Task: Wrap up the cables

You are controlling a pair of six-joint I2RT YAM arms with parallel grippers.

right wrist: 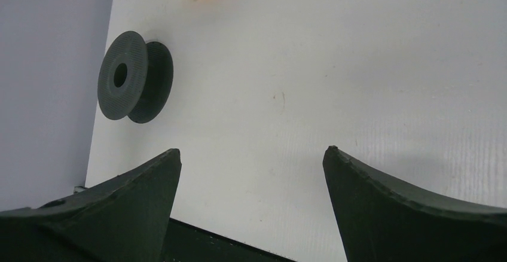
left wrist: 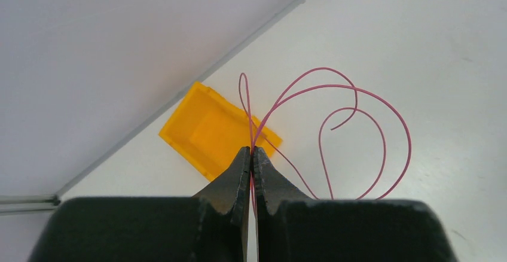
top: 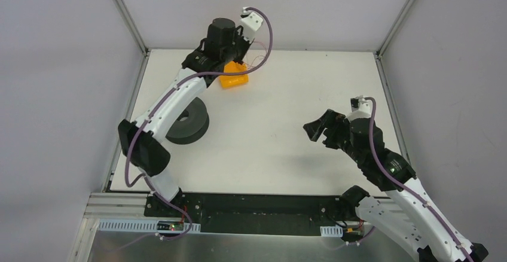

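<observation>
L jaws pinch cables point(left wrist: 253, 136) over orange bin point(left wrist: 203, 127), L arm point(top: 173, 97) stretched far; R jaws agape, R arm point(top: 388, 166) prob. hovering.

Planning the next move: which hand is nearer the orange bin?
Left. The left hand hangs right at the orange bin, pinching the wire; the right hand sits open, far off to its right.

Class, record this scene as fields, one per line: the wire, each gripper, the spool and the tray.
wire: thin, reddish, in loose loops
left gripper: shut on the wire
right gripper: open, holding nothing
spool: dark grey, on the table, no wire seen on it
tray: orange, empty, by the back wall
</observation>
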